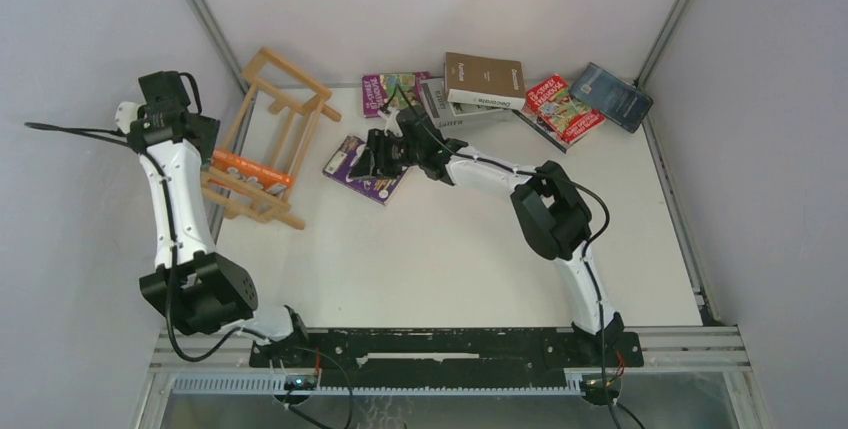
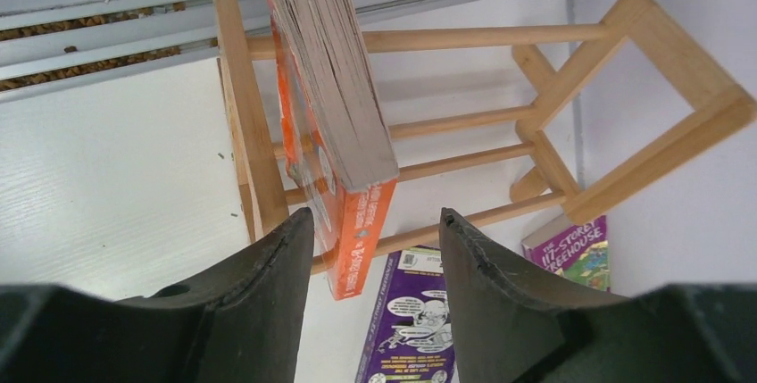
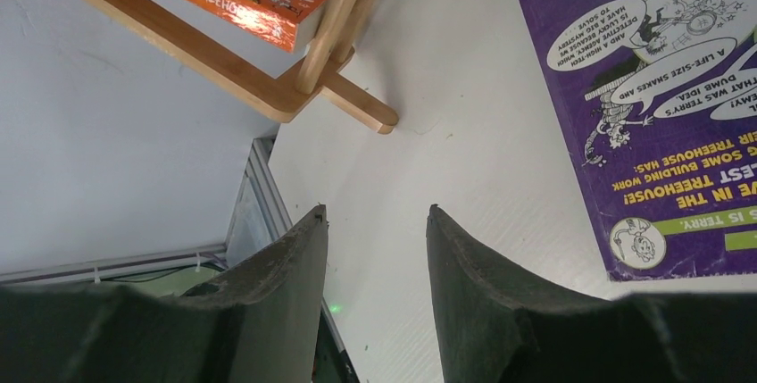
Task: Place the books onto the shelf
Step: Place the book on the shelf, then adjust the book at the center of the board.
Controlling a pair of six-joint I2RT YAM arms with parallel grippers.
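Looking down from above, the purple book (image 1: pixel 362 175) lies flat on the worktop (image 1: pixel 450 259), its long axis running from far-left to near-right. The right claw (image 1: pixel 372 157) hangs over the book's far long edge, so this arm is plainly the nearer one. The left claw (image 1: pixel 200 134) is off at the left by the shelf (image 1: pixel 290 99), which sits askew with the orange book (image 1: pixel 252 167) in it. The other books (image 1: pixel 485 82) are heaped along the far edge.

At the left wrist, the left claw (image 2: pixel 375 222) has its fingers apart, clamped on nothing. The orange book (image 2: pixel 330 115) stands on edge in the shelf (image 2: pixel 241 115) just beyond them.

At the right wrist, the right claw (image 3: pixel 375 213) is spread and empty over bare worktop (image 3: pixel 446 115). The purple book (image 3: pixel 661 106) lies to the right of the fingers, so I judge a short shift that way must come before closing.
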